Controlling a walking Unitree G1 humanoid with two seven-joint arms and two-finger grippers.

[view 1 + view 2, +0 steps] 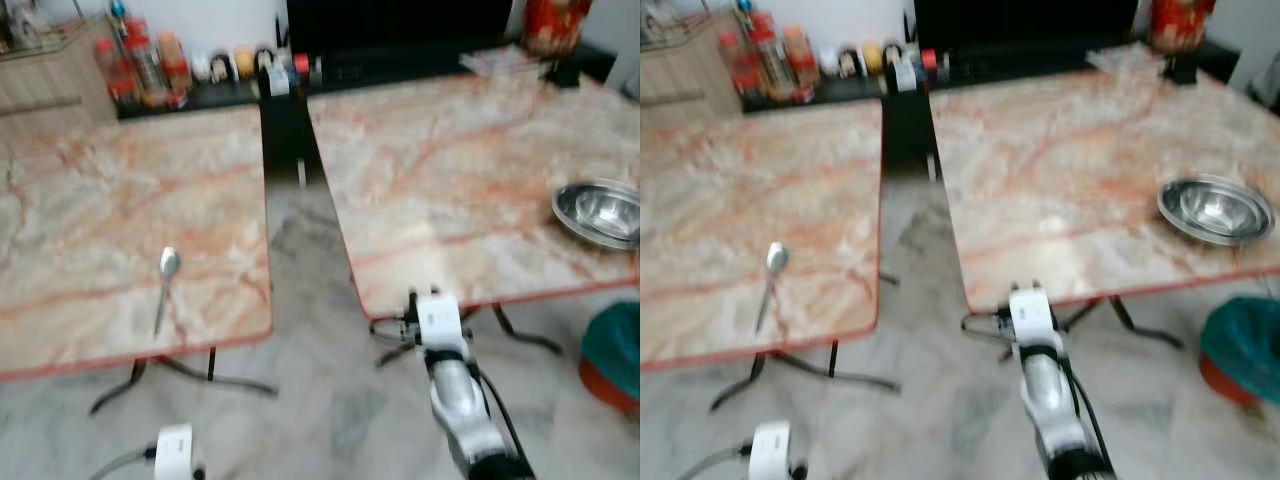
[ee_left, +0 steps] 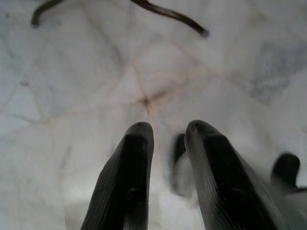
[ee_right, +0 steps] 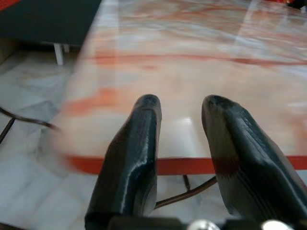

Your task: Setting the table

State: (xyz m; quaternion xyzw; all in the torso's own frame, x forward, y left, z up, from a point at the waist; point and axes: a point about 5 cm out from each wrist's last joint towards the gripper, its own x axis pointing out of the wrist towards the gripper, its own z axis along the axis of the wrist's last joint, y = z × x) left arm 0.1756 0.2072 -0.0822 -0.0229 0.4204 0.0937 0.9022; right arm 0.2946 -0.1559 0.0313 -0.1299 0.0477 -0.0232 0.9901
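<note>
so the spoon (image 1: pixel 166 285) is on the left table (image 1: pixel 80 200), handle toward me, bowl end at 12 o'clock, roughly 35 cm from my left gripper (image 2: pixel 168 158), so that's the nearer one, and both it and my right gripper (image 3: pixel 180 143) are slightly parted, holding nothing.

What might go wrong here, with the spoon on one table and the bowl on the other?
1. The steel bowl sits close to the right table's front edge, so a clumsy reach could push it off.
2. The right gripper is low, level with that table's red rim; moving forward, it might bump the edge.
3. The spoon lies flat on the left table, which may make it slippery to pick up.
</note>
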